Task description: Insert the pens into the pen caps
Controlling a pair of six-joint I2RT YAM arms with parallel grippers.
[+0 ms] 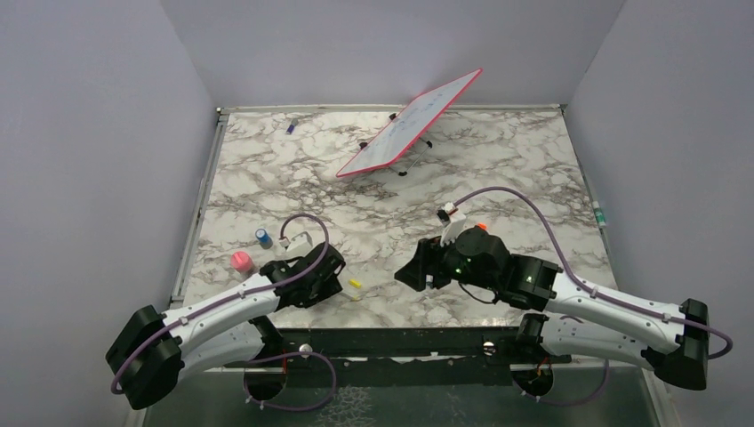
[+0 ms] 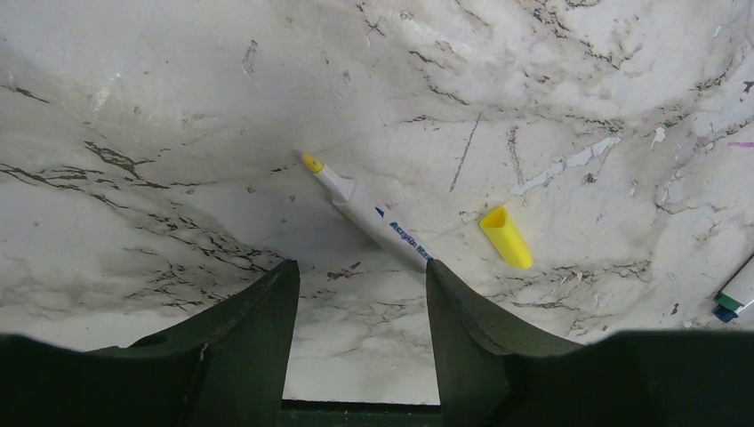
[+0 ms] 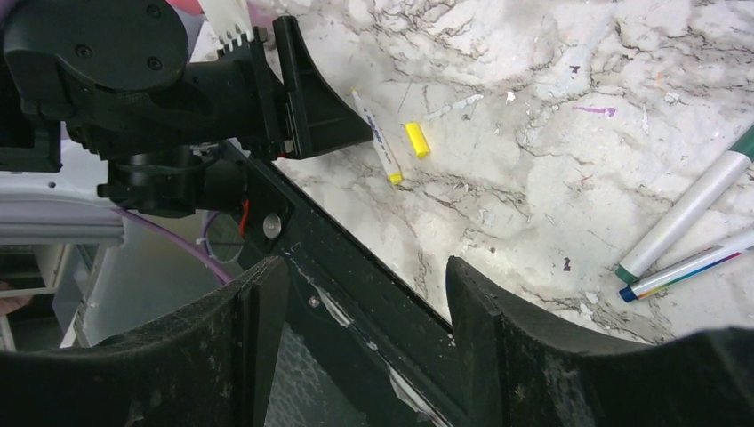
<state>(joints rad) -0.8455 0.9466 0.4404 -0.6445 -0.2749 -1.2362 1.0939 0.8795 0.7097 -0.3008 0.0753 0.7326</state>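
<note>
just ahead of the left gripper [image 2: 360, 331], whose jaws stand wide apart and hold nothing, a yellow-tipped pen [image 2: 366, 216] lies on the marble table [image 2: 178, 107], its rear end hidden behind one finger in the left wrist view. a yellow cap [image 2: 506, 237] lies just beside it, not touching. the right gripper [image 3: 360, 347] gapes empty too; a green-ended pen [image 3: 689, 209] and a blue-ended pen [image 3: 689, 265] run out of view, far ends cut off
</note>
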